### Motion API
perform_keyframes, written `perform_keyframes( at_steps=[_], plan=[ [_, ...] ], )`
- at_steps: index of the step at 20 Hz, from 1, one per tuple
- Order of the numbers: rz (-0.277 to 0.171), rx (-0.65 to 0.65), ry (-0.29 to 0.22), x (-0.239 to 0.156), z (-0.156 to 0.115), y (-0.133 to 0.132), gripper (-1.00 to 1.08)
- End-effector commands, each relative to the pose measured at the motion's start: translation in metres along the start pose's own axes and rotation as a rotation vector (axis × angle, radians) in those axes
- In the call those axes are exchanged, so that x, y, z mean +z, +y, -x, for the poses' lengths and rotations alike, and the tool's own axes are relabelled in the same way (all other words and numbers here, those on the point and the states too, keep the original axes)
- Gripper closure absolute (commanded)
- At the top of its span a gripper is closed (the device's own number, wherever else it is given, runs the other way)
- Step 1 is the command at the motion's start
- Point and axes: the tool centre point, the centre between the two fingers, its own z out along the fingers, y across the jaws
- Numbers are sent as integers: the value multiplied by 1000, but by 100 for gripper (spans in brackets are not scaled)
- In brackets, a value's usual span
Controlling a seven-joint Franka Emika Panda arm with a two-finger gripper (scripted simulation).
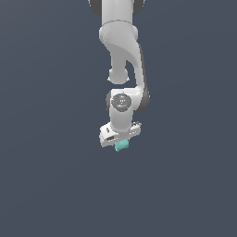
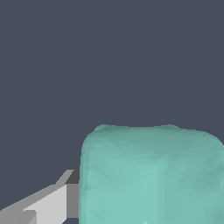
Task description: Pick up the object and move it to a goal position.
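The small teal object [image 1: 121, 146] shows just under the white gripper [image 1: 121, 144] at the middle of the exterior view, mostly hidden by the hand. In the wrist view the teal object [image 2: 151, 175] fills the near part of the picture, pressed against one grey finger [image 2: 52, 203]. The other finger is out of view. The gripper is shut on the object. Whether the object rests on the floor or hangs above it cannot be told.
The white arm [image 1: 122, 55] comes down from the top of the exterior view. Around it lies a plain dark grey-blue floor [image 1: 46, 185] with nothing else showing.
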Motion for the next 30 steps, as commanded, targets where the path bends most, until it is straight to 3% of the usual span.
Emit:
perform_keyframes(
  at_steps=[1,14,30],
  plan=[
    [0,-1,-1,-1,0,0,108],
    [0,0,0,-55,16,-1,108],
    [-1,-2,0,-222,63,-2,108]
  ],
)
